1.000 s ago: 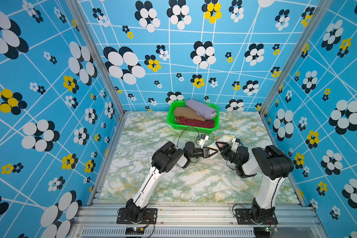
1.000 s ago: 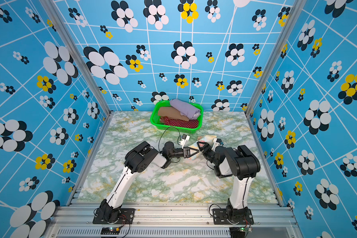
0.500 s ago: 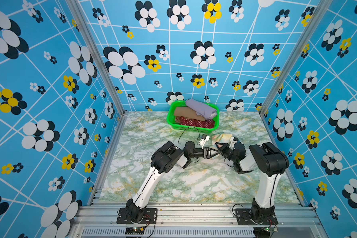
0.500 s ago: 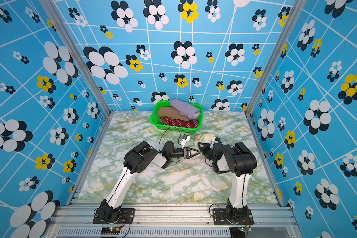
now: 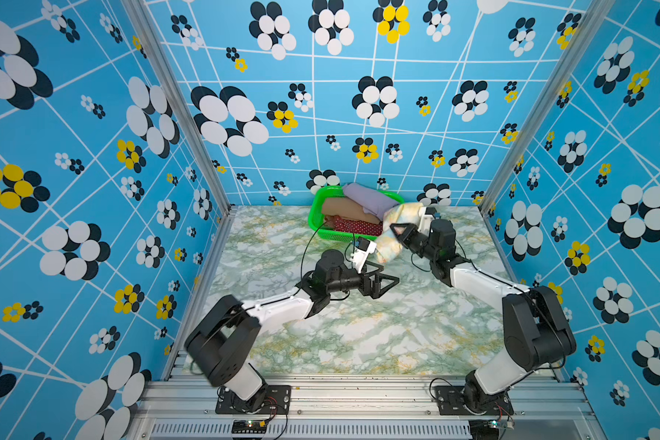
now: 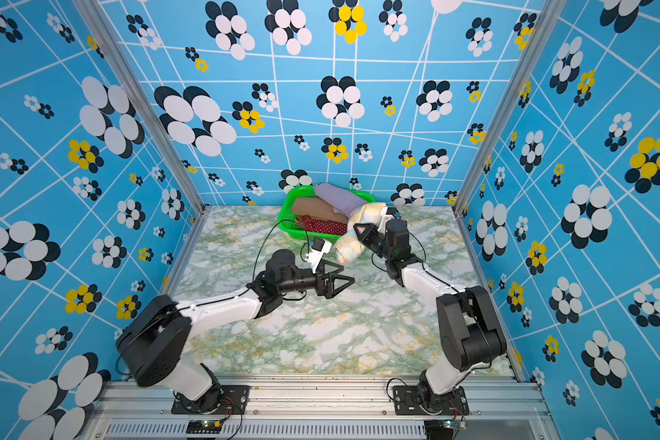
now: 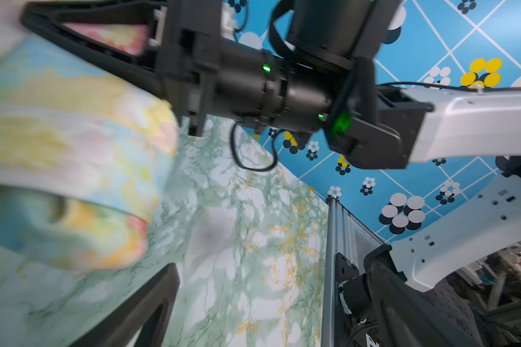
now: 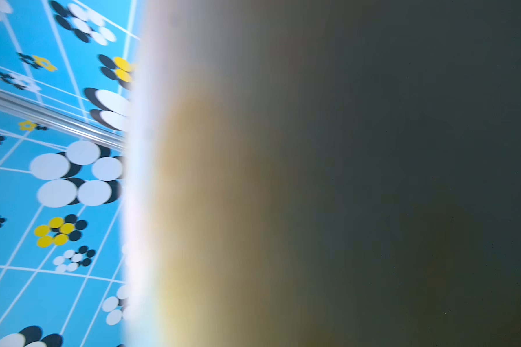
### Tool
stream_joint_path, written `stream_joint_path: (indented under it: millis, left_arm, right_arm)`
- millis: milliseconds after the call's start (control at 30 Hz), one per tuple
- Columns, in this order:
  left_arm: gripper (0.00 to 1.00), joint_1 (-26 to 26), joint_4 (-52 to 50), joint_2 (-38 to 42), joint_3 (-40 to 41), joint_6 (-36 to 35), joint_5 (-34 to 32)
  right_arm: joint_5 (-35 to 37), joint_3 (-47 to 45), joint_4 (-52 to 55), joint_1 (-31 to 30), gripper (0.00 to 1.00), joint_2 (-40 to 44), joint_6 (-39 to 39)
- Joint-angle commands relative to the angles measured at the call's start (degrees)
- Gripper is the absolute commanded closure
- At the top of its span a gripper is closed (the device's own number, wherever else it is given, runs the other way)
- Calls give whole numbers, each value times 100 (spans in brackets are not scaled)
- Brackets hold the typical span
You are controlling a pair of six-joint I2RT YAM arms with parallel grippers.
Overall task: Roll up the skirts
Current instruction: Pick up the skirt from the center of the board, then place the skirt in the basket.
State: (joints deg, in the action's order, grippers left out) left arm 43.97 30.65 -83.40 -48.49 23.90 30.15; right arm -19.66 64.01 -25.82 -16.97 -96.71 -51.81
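Read the marble tabletop (image 5: 359, 335) as a clock face in the top views, with 12 at the back wall. Your right gripper (image 5: 396, 229) (image 6: 361, 230) sits out toward 1 o'clock, and its jaws are pinched in on the skirts (image 5: 391, 245) (image 6: 348, 247). The skirts are a rolled, pale yellow floral bundle. It runs from the gripper's far side, past the fingers, down toward the table. Its lower end is clear of the marble.

The bundle is held up in the air, its upper end only overlapping in view the right side of the green basket (image 5: 314, 213) (image 6: 285, 217), which stands at 12 o'clock by the back wall. The basket holds lilac, tan and red dotted cloth rolls.

Your left gripper (image 5: 386, 280) (image 6: 342, 282) is near the dial's centre, just at the 6 o'clock side of the bundle and apart from it. Its jaws are spread wide with nothing between them.

The left wrist view shows the skirts (image 7: 73, 144) blurred and close, with one right-gripper finger (image 7: 85, 51) laid across the cloth. In the right wrist view, blurred cloth (image 8: 211, 195) fills most of the picture.
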Motion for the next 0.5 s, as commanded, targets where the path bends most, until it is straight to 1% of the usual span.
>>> stream_joint_path:
  millis: [0, 67, 133, 233, 267, 333, 367, 433, 467]
  left_arm:
    - [0, 212, -2259, 899, 217, -1549, -1559]
    - [0, 232, -2530, 1508, 477, -1703, -2078]
    - [1, 253, -2804, 2114, 761, -1855, -2538]
    - [0, 254, -3161, 2817, 1062, -2017, -3035]
    - [1, 252, -3269, 2972, 1136, -2044, -3158]
    - [1, 257, -3428, 3276, 1275, -2057, -3417]
    - [0, 270, -3451, 3356, 1319, -2041, -3492]
    - [0, 273, -3445, 3479, 1414, -1995, -3582]
    - [0, 271, -3437, 3485, 1437, -1986, -3618]
  right_arm:
    - [-680, 1525, 525, -119, 94, -1018, 79]
    - [-1103, 2659, 400, -160, 94, -1895, -162]
    - [-1354, 4037, 355, -214, 94, -2906, -349]
    - [-1319, 6011, 539, -274, 94, -4385, -548]
    - [-1249, 6509, 647, -297, 94, -4818, -625]
    - [-1007, 8077, 1137, -347, 94, -5860, -724]
    - [-774, 8937, 1628, -403, 95, -6361, -650]
    - [-212, 10302, 2652, -531, 96, -7152, -335]
    - [-27, 10485, 2977, -556, 97, -7260, -249]
